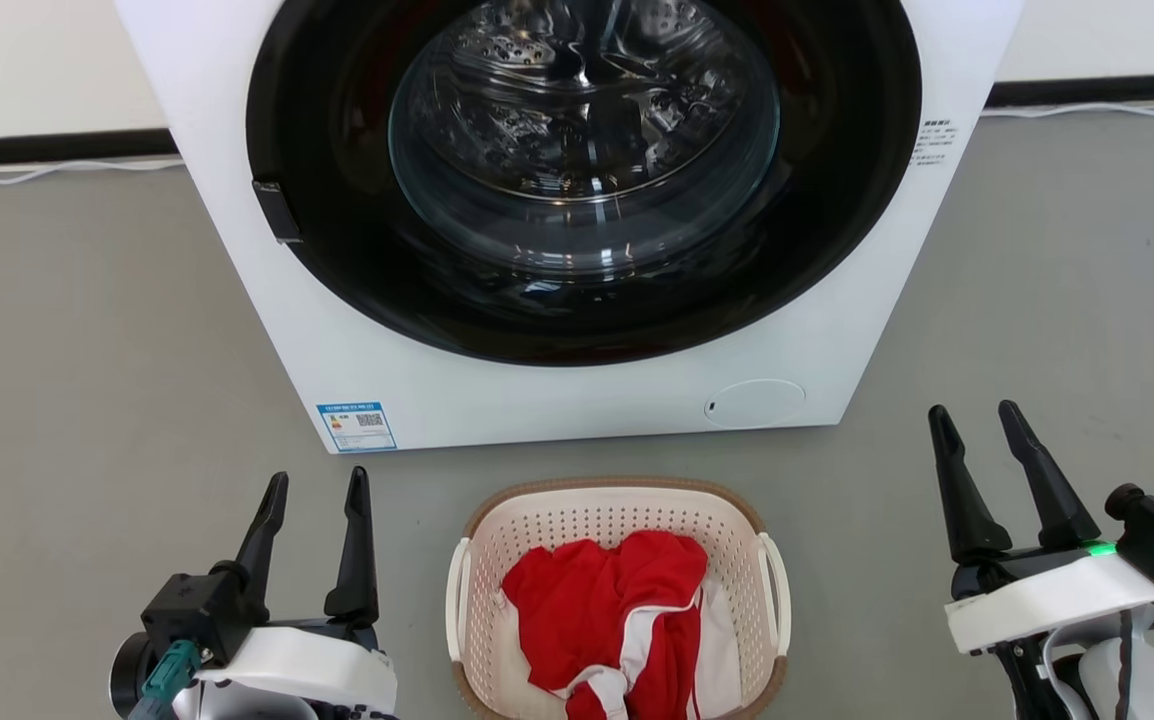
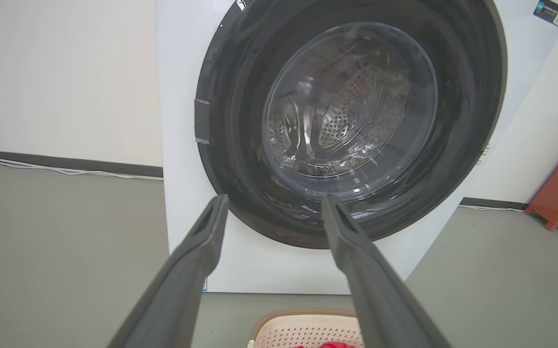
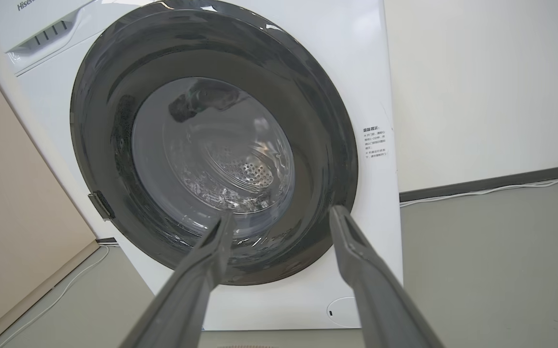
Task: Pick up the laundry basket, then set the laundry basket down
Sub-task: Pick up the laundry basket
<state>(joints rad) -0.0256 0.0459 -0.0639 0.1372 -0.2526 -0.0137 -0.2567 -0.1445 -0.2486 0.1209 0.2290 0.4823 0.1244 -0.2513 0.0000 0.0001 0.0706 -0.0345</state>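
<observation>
On the floor, just in front of the washer (image 1: 577, 400), sits the laundry basket (image 1: 537, 530) with red clothes (image 1: 607, 600) inside. The left end effector (image 1: 319, 480) and right end effector (image 1: 973, 412) hang wide open on either side, holding nothing. Lifting is not begun; next each should reach a white handle (image 1: 456, 598).

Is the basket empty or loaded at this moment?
Loaded. The basket stands upright with red and white clothing bunched inside, covering most of its bottom.
</observation>
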